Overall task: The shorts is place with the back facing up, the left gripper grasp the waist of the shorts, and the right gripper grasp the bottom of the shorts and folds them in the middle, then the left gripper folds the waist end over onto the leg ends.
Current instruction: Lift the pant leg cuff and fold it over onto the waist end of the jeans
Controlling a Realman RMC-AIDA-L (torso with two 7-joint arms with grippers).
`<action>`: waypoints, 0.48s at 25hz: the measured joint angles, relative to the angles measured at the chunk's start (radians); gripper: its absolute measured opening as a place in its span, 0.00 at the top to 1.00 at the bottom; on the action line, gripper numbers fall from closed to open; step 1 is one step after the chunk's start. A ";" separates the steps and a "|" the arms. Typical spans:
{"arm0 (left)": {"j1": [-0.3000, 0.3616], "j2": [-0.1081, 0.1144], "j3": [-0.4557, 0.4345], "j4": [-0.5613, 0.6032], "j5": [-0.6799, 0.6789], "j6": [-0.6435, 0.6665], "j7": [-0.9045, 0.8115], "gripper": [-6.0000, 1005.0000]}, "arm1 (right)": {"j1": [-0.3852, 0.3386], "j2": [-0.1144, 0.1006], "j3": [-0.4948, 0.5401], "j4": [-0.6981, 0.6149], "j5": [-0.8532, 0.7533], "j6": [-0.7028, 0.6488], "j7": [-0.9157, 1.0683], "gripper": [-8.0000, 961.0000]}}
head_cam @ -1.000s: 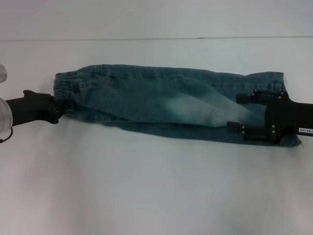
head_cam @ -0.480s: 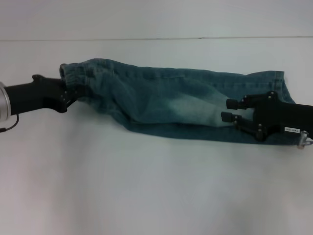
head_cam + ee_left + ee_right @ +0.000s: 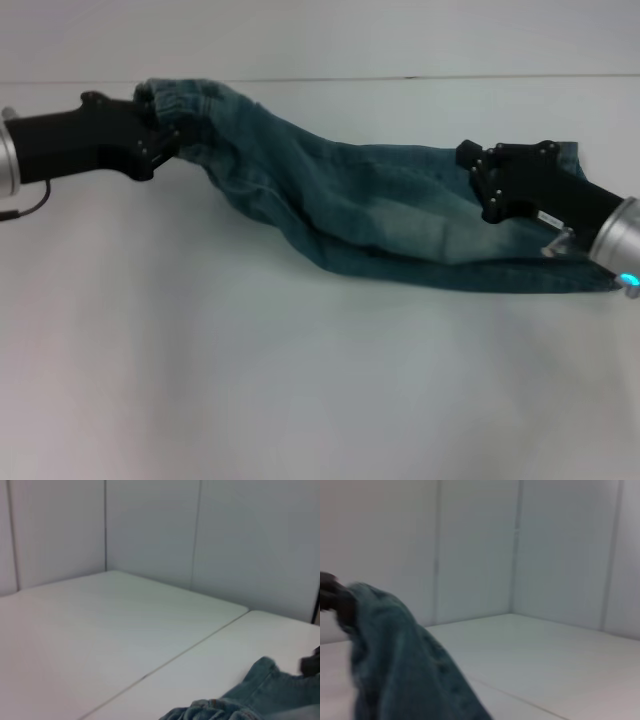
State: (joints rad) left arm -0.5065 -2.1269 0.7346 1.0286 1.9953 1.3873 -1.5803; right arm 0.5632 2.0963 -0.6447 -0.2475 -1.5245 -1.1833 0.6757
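Observation:
The blue denim shorts (image 3: 350, 205) are folded lengthwise into a long strip across the white table (image 3: 300, 390). My left gripper (image 3: 162, 140) is shut on the waist of the shorts (image 3: 185, 98) and holds that gathered end lifted off the table at the far left. From there the cloth slopes down to the leg ends (image 3: 572, 160), which lie on the table at the right. My right gripper (image 3: 474, 178) hovers tilted over the leg part, near the bottom of the shorts. The hanging denim (image 3: 395, 650) shows at the lower left of the right wrist view; the waistband (image 3: 240, 705) shows in the left wrist view.
A seam (image 3: 400, 77) runs across the table behind the shorts. White walls (image 3: 200, 530) stand beyond the table. Bare tabletop lies in front of the shorts, toward me.
My left gripper has lifted the waist off the table and carried it up and slightly rightward, pulling the cloth into a slope. The right gripper has turned and shifted over the leg part.

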 joint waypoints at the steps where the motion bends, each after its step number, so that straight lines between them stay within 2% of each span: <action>1: -0.007 0.000 0.000 0.007 -0.001 0.009 -0.005 0.89 | 0.014 0.001 0.000 0.043 0.043 0.028 -0.054 0.90; 4: -0.032 0.001 0.000 0.024 -0.007 0.035 -0.018 0.89 | 0.055 0.005 0.002 0.162 0.163 0.084 -0.192 0.99; 7: -0.059 0.010 0.003 0.028 -0.010 0.062 -0.036 0.89 | 0.082 0.011 0.010 0.225 0.221 0.101 -0.255 0.99; 12: -0.099 0.023 0.001 0.028 -0.026 0.116 -0.052 0.89 | 0.138 0.015 0.063 0.295 0.229 0.153 -0.334 0.99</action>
State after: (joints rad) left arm -0.6058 -2.1034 0.7353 1.0569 1.9689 1.5033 -1.6325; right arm 0.7011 2.1108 -0.5819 0.0475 -1.2958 -1.0304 0.3415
